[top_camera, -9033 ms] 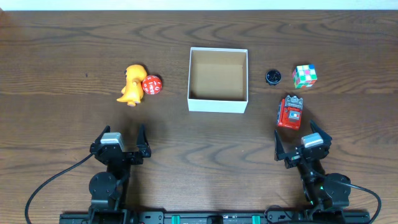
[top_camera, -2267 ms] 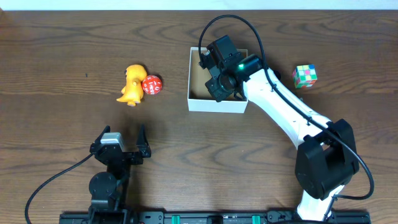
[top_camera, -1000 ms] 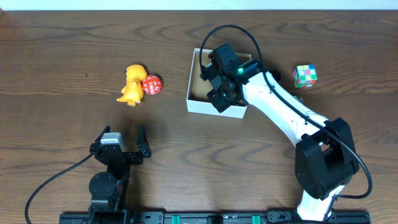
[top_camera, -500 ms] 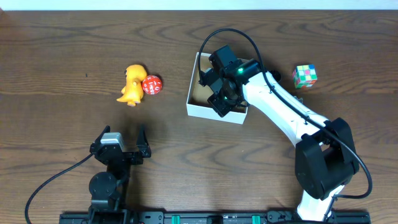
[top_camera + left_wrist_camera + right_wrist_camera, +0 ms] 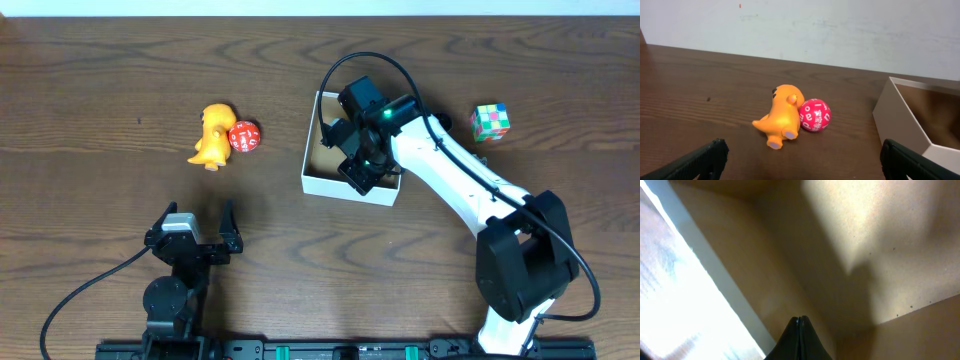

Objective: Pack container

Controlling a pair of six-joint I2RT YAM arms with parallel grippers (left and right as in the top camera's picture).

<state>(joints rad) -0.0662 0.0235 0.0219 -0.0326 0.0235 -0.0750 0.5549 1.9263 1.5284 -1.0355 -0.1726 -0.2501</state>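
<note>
Packing looks unfinished: the right hand, clenched on nothing visible, reaches inside the container at mid-worktop, while the orange dinosaur, red ball and puzzle cube lie outside, and the left hand rests released.

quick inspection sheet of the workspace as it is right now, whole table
surface: dark wooden table, no spills seen
job's things: white container, brown floor, sitting slightly askew; contents mostly hidden by the right arm
clutter: orange dinosaur toy touching a red lettered ball, left of the container; puzzle cube on its right
hands: left hand open, low at the table's near edge; right hand shut, down inside the container, nothing seen held
cables: black cable loops over the right arm
surroundings: pale wall behind the table
</note>
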